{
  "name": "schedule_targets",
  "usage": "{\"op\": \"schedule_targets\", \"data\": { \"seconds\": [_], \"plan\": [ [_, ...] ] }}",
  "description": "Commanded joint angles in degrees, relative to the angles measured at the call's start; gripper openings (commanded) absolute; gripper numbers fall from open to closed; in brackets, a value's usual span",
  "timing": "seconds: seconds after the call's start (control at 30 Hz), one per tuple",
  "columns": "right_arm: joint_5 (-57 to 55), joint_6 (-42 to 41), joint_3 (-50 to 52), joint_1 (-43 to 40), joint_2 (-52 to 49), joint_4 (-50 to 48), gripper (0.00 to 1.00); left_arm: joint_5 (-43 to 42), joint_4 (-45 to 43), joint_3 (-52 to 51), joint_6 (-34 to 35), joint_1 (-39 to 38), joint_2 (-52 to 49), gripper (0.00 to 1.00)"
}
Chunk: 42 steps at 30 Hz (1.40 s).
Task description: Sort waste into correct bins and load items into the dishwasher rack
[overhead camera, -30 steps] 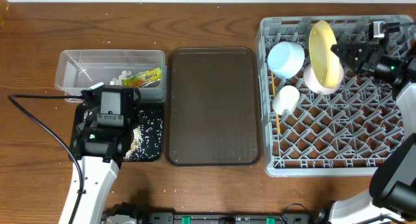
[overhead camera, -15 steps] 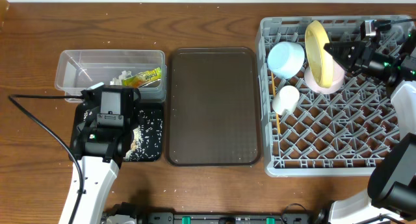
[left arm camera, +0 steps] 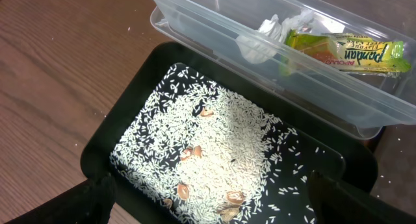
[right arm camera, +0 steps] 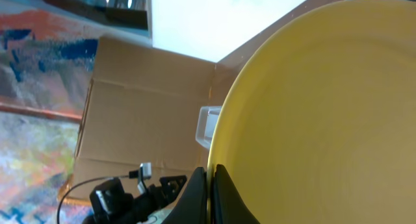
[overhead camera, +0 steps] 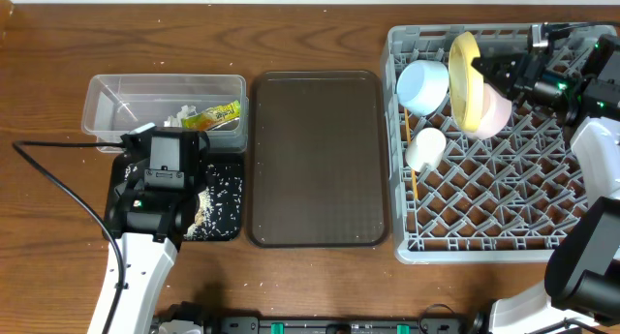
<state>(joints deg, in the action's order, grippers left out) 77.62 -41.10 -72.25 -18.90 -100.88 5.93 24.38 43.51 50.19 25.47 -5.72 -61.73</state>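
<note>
My right gripper [overhead camera: 492,73] is shut on the rim of the yellow plate [overhead camera: 465,80], holding it on edge over the back of the dishwasher rack [overhead camera: 504,227]. The plate [right arm camera: 325,107] fills the right wrist view, pinched at the gripper [right arm camera: 209,191]. It stands between the light blue bowl [overhead camera: 423,85] and the pink bowl [overhead camera: 498,113]. A white cup [overhead camera: 425,147] and chopsticks [overhead camera: 412,174] lie in the rack. My left gripper [left arm camera: 211,214] hangs open over rice [left arm camera: 221,146] in the black tray [left arm camera: 97,146]. The clear tub [left arm camera: 195,29] holds the wrapper [left arm camera: 344,50] and tissue [left arm camera: 266,39].
A large brown serving tray [overhead camera: 318,158] lies between the bins and the rack. A black cable [overhead camera: 48,179] loops over the table left of my left arm. Brown scraps sit among the rice. A cardboard box [right arm camera: 143,113] shows behind the plate.
My right gripper has carried the yellow plate leftward toward the blue bowl and tipped it more upright. The left arm has not moved.
</note>
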Motion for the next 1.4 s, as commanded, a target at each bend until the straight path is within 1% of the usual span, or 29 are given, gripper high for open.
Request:
{"op": "schedule_targets", "data": {
  "seconds": [0.0,0.2,0.5,0.6,0.67,0.73,0.87,0.9,0.97,1.07,1.13,1.23,1.3,1.37],
  "plan": [
    [-0.04,-3.45,0.48,-0.31,-0.20,-1.40,0.01,0.96,0.13,0.92,-0.17,0.28,0.00,0.96],
    [-0.04,-3.69,0.48,-2.89,-0.20,-1.90,0.01,0.96,0.13,0.92,-0.15,0.28,0.00,0.96],
    [0.76,-2.89,0.48,-6.99,-0.20,-1.81,0.21,0.94,0.13,0.92,-0.15,0.28,0.00,0.96],
    [2.38,0.02,0.48,-7.30,-0.20,-1.68,0.34,0.96,0.13,0.92,-0.15,0.28,0.00,0.96],
    [2.36,1.88,0.48,-7.28,-0.20,-0.90,0.40,0.96,0.13,0.92,-0.15,0.28,0.00,0.96],
    [2.36,4.17,0.48,-7.17,-0.20,1.14,0.43,0.94,0.13,0.92,-0.17,0.28,0.00,0.96],
    [0.66,8.81,0.48,-7.32,-0.20,5.86,0.45,0.94,0.13,0.92,-0.15,0.28,0.00,0.96],
    [-0.09,9.42,0.48,-7.23,-0.20,6.86,0.43,0.96,0.13,0.92,-0.15,0.28,0.00,0.96],
    [-1.33,10.47,0.48,-6.78,-0.20,9.16,0.35,0.96,0.13,0.92,-0.15,0.28,0.00,0.96],
    [-2.84,11.23,0.48,-6.49,-0.20,11.15,0.12,0.94,0.13,0.92,-0.15,0.28,0.00,0.96],
    [-3.32,11.91,0.48,-6.38,-0.20,11.34,0.06,0.94,0.13,0.92,-0.15,0.28,0.00,0.96],
    [-3.48,13.27,0.48,-5.92,-0.20,12.48,0.01,0.96,0.13,0.92,-0.15,0.28,0.00,0.96],
    [-3.82,13.57,0.48,-5.95,-0.20,12.90,0.01,0.96,0.13,0.92,-0.17,0.28,0.00,0.96],
    [-4.07,13.99,0.46,-5.86,-0.02,10.80,0.01,0.96,0.13,0.92,-0.15,0.28,0.00,0.96]
  ]
}}
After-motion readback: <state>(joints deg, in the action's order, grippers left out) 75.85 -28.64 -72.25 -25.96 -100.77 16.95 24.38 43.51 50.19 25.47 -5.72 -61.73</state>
